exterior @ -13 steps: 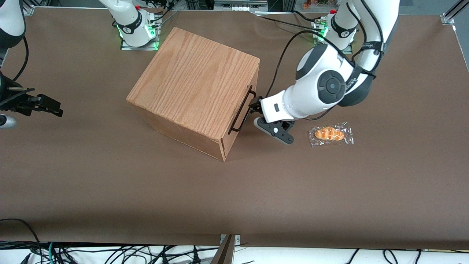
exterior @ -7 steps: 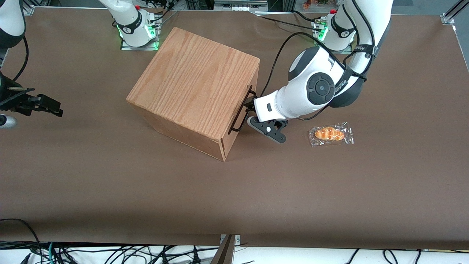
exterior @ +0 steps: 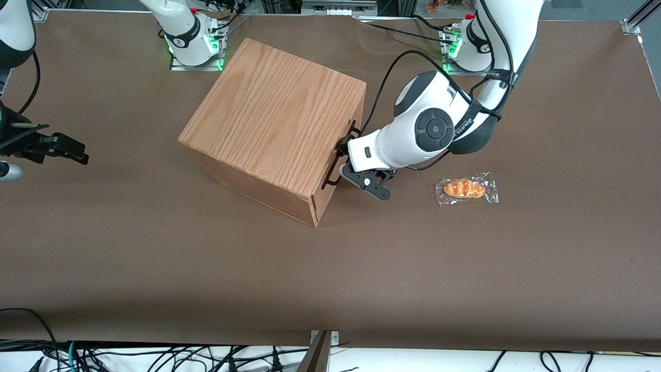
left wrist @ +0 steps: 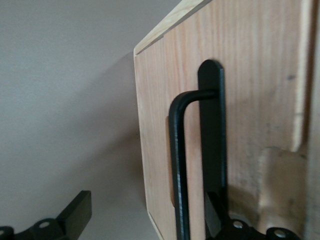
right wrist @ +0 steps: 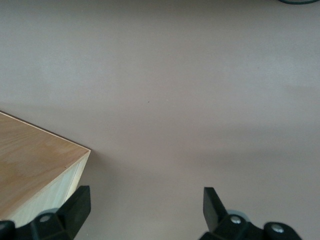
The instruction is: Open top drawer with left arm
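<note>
The oak-grain cabinet (exterior: 273, 119) stands on the brown table, its front turned toward the working arm's end. The top drawer (left wrist: 250, 100) is shut, its pale wood front flush with the box. A long thin black bar handle (exterior: 331, 177) runs along that front. The left arm (exterior: 423, 129) reaches in low from its base, and my gripper (exterior: 343, 149) is right at the handle. In the left wrist view the gripper (left wrist: 145, 212) is open, with the handle bar (left wrist: 178, 165) between its two widely spread fingers (left wrist: 75, 215). Neither finger touches the bar.
A wrapped bread roll (exterior: 466, 188) lies on the table close beside the left arm's elbow, slightly nearer the front camera. The arm's black cable (exterior: 392, 77) loops above the cabinet's corner. The two arm bases (exterior: 193, 39) stand at the table's back edge.
The left arm has slid toward the cabinet front. The gripper, which was a short way out from the handle, now has its fingers either side of the bar. The drawer has not moved.
</note>
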Action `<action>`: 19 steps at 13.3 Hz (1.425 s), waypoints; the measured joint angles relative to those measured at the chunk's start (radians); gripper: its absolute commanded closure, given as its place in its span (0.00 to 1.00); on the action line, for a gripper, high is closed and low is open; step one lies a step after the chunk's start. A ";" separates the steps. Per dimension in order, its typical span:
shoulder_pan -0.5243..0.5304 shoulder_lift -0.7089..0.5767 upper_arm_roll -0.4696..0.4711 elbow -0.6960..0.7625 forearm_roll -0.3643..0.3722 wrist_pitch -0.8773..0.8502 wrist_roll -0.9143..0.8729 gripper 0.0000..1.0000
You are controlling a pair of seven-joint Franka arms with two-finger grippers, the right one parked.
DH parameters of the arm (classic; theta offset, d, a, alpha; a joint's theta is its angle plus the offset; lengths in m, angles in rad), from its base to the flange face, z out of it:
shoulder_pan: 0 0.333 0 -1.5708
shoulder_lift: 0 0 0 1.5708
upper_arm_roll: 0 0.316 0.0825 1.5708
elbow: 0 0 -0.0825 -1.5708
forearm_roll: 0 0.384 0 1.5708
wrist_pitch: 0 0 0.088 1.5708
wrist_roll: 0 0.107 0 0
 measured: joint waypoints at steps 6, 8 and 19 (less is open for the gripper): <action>-0.008 0.017 0.000 0.000 0.050 0.000 0.000 0.00; -0.010 0.023 0.000 0.000 0.054 0.002 0.000 0.00; 0.070 0.015 0.001 0.006 0.104 -0.060 0.008 0.00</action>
